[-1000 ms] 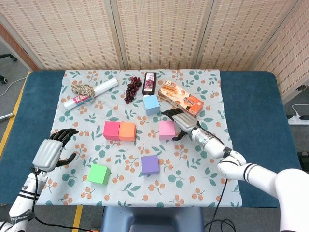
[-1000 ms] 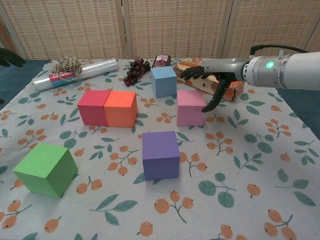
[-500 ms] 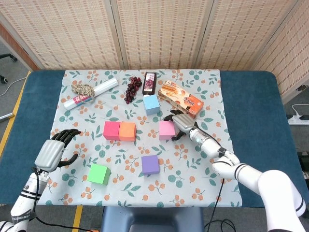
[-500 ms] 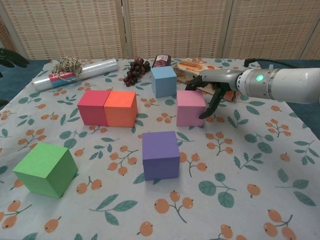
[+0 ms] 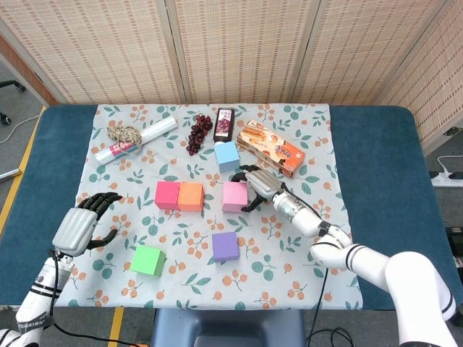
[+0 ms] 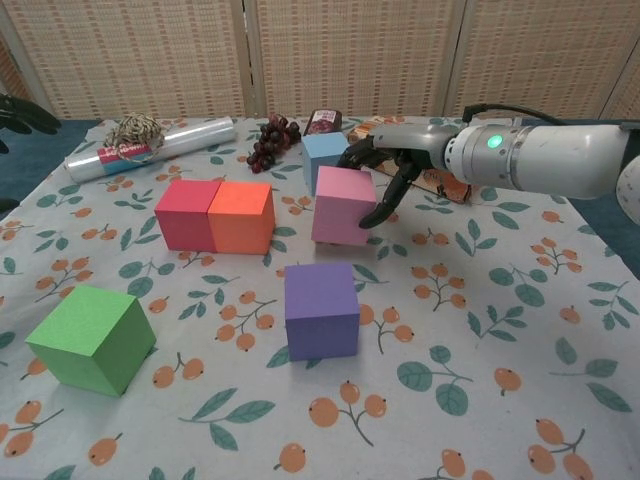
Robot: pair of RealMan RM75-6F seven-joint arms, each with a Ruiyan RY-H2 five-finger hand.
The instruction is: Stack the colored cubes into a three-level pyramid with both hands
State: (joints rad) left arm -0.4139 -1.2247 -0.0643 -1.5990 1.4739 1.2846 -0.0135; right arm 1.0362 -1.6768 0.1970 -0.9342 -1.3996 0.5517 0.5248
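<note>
Two hands | right hand point(image 6: 385, 170) fingers curled against pink cube's point(image 6: 342, 206) right side, cube held just above tabletop right of orange cube point(image 6: 240, 217) | left hand point(image 5: 79, 225) spread, holding nothing, well apart from cubes

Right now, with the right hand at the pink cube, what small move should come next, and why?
Probably keep carrying the pink cube left, then set it down against the orange cube. The right hand is against it, and a gap still separates it from the red and orange pair.
</note>
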